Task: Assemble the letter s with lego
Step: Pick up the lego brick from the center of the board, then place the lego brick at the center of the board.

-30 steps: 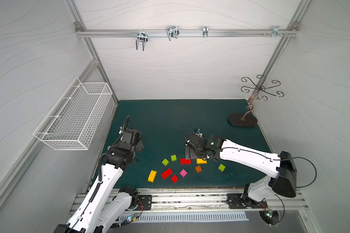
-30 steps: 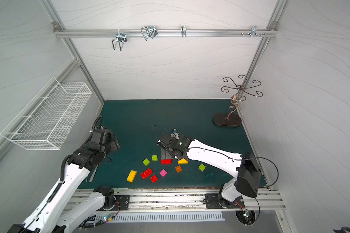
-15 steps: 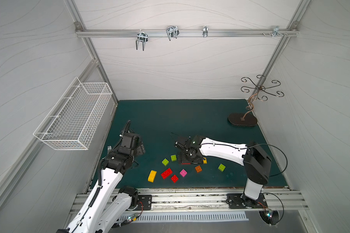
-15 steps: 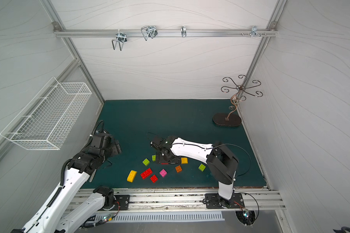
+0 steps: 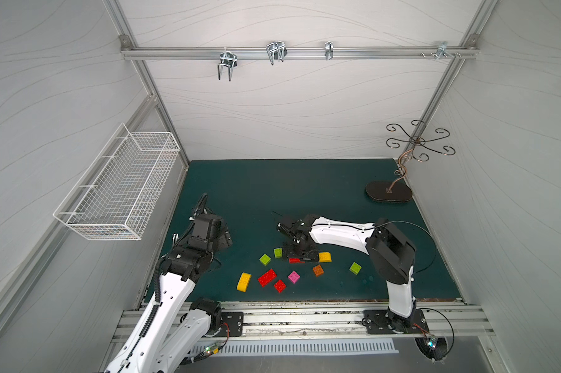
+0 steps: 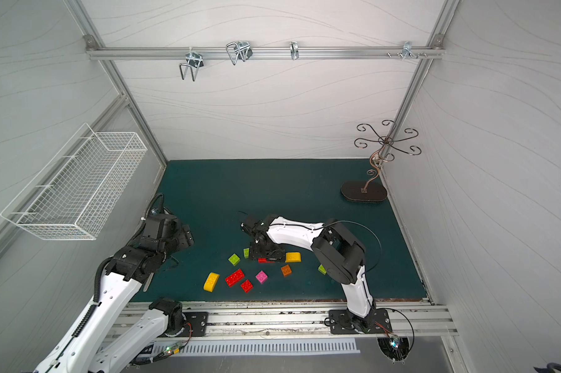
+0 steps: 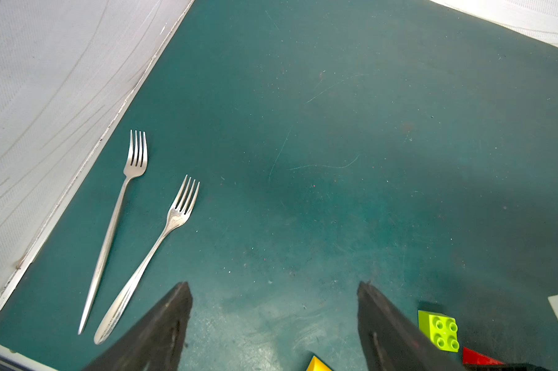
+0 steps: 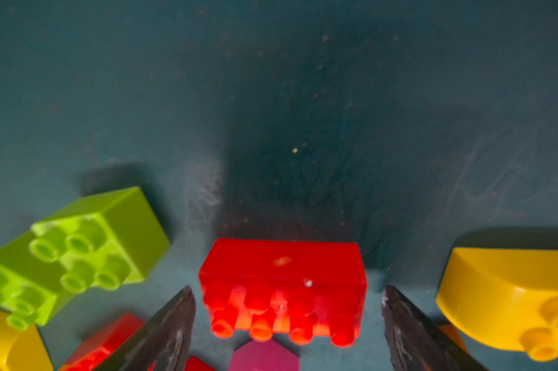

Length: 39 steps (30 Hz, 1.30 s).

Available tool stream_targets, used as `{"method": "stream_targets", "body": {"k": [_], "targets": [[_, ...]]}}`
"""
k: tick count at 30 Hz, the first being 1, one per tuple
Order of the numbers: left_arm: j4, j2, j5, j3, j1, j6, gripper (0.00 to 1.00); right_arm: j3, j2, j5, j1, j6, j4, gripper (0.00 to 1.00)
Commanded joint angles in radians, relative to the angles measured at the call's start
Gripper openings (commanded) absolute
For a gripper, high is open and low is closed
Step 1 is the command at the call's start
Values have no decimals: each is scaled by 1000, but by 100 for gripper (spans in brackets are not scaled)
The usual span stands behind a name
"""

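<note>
Lego bricks lie scattered on the green mat near its front. They include a yellow round-topped one (image 5: 244,282), a red oblong (image 5: 267,277), a red square (image 5: 279,285), a pink one (image 5: 294,276), an orange one (image 5: 318,270) and lime ones (image 5: 265,259). My right gripper (image 8: 287,308) is lowered over another red oblong brick (image 8: 284,289). Its jaws are open on either side of the brick, with a gap at each side. In a top view that brick (image 6: 262,260) peeks out under the gripper, beside a second yellow brick (image 6: 293,257). My left gripper (image 7: 274,289) hovers open over bare mat, holding nothing.
Two forks (image 7: 123,192) (image 7: 174,218) lie by the left wall, close to my left arm. A white wire basket (image 5: 120,190) hangs on the left wall. A metal hook stand (image 5: 389,192) sits at the back right corner.
My right arm has swung left and brought its gripper down around the red oblong brick. My left arm has hardly moved.
</note>
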Motion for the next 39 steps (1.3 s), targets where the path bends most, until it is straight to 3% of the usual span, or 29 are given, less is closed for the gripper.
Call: {"method": "stream_targets", "body": {"k": [1, 6, 11, 16, 22, 28, 33, 35, 39], "targets": [[24, -2, 0, 14, 3, 6, 84, 28, 24, 4, -4, -22, -15, 85], [24, -2, 1, 14, 3, 6, 83, 34, 38, 23, -4, -32, -26, 72], [24, -7, 5, 12, 3, 5, 83, 109, 16, 134, -6, -100, -114, 48], [26, -8, 8, 12, 3, 4, 83, 255, 19, 123, -110, -210, -204, 44], [26, 1, 16, 12, 3, 5, 83, 416, 145, -10, -229, -286, -256, 49], [27, 5, 24, 12, 3, 3, 83, 581, 302, -63, -252, -319, -313, 51], [29, 10, 32, 13, 4, 5, 83, 609, 343, -67, -262, -317, -321, 53], [29, 10, 33, 12, 4, 5, 83, 607, 347, -61, -267, -317, -325, 59], [29, 13, 32, 12, 4, 5, 84, 611, 343, -51, -271, -323, -333, 82]]}}
